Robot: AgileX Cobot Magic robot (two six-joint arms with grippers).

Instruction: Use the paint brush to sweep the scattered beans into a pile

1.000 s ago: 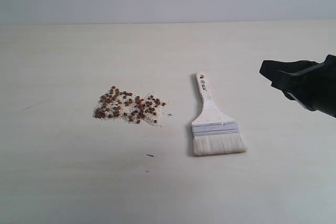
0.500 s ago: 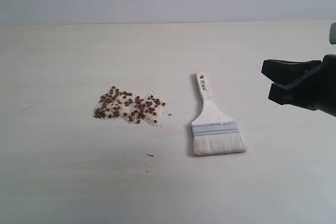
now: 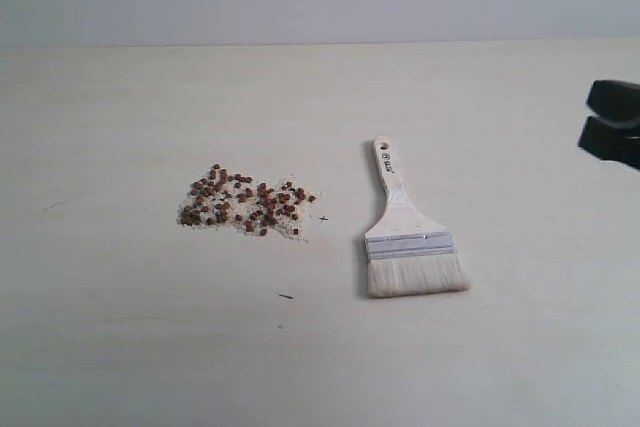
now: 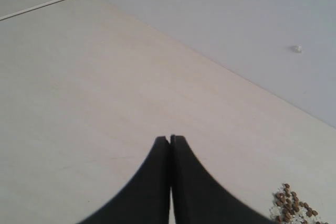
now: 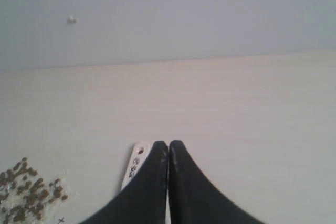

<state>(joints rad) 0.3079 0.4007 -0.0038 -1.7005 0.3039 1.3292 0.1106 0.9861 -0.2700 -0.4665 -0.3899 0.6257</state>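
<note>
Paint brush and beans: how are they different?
The paint brush is one big pale piece with white bristles; the beans are many tiny reddish-brown bits among pale crumbs. The paint brush is long and flat; the beans are round and clustered. Both lie on the pale table.

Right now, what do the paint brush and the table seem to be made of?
Paint brush: handle looks like pale wood, matte; ferrule like shiny silver metal, banded; bristles white and soft, hair or synthetic, unclear. Table: pale matte wood or laminate, with faint grain lines.
</note>
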